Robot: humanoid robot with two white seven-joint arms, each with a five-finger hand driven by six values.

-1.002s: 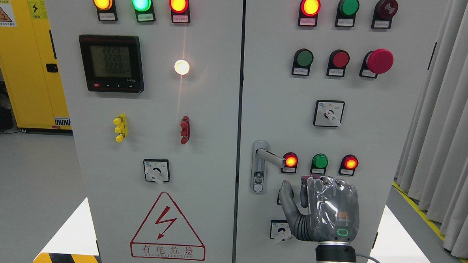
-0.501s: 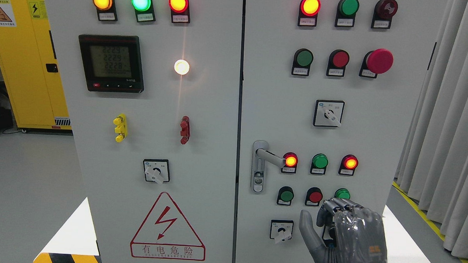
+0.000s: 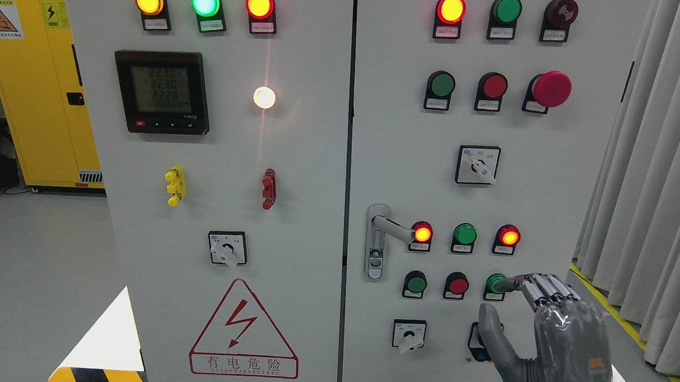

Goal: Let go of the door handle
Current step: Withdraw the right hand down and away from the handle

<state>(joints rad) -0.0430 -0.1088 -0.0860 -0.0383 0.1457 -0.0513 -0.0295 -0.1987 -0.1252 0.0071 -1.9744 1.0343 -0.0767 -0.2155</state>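
Our right hand (image 3: 546, 338) has risen and moved right since a second ago, fingers loosely spread, gripping nothing (release looks done). Beyond it, the door handle (image 3: 393, 228) sits free on the right cabinet door (image 3: 546, 194), lever pointing right. We count three rotary switches and one red mushroom button (image 3: 551, 88).
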